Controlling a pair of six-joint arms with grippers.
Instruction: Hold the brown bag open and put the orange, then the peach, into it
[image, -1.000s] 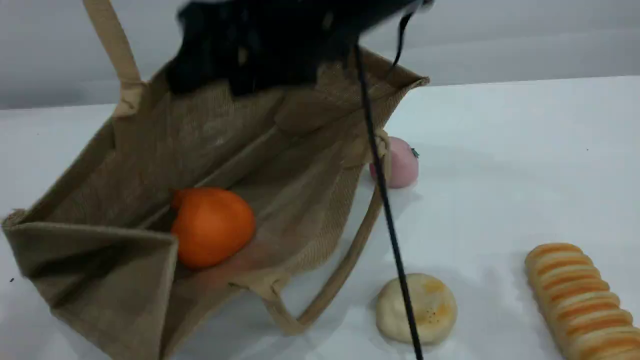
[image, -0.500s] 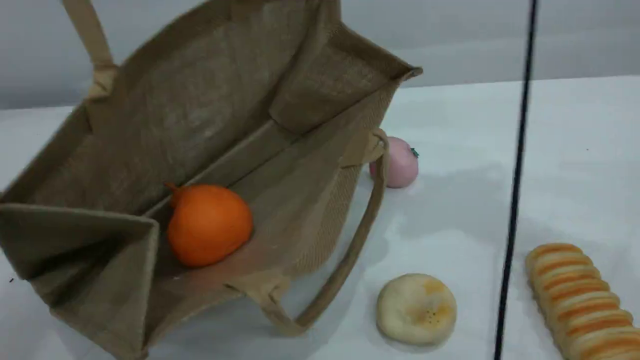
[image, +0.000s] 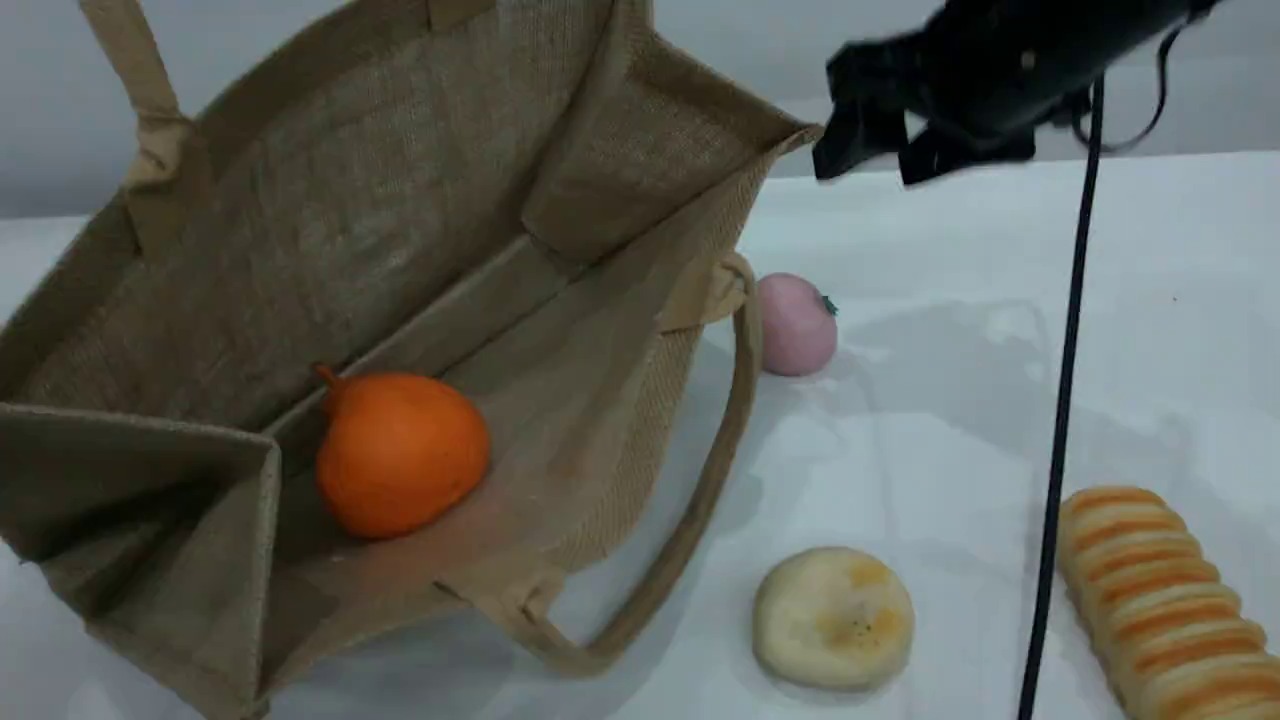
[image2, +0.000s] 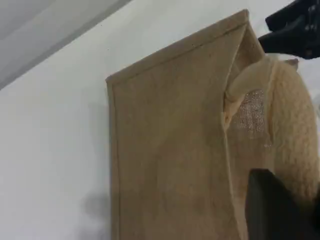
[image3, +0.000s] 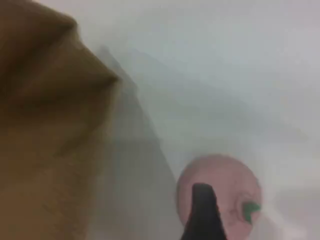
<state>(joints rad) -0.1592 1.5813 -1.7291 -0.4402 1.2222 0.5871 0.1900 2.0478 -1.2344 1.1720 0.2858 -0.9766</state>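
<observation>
The brown bag (image: 420, 230) lies tilted with its mouth wide open toward the camera. Inside it, on the lower wall, rests the orange (image: 400, 452). One beige handle (image: 130, 70) runs up out of the scene view; in the left wrist view that handle (image2: 292, 135) sits against my left gripper's dark fingertip (image2: 270, 210), which is shut on it. The pink peach (image: 797, 323) sits on the table just right of the bag. My right gripper (image: 870, 160) hovers open and empty above and right of the peach; its fingertip (image3: 202, 215) shows over the peach (image3: 225, 192).
A flat cream bun (image: 832, 617) lies at the front, and an orange-striped bread loaf (image: 1160, 600) at the front right. A black cable (image: 1060, 400) hangs down from the right arm across the table. The bag's lower handle (image: 690, 530) loops onto the table.
My right arm has swung from over the bag's mouth off to the right and now hangs above the peach. The bag has shifted slightly left, and the orange with it.
</observation>
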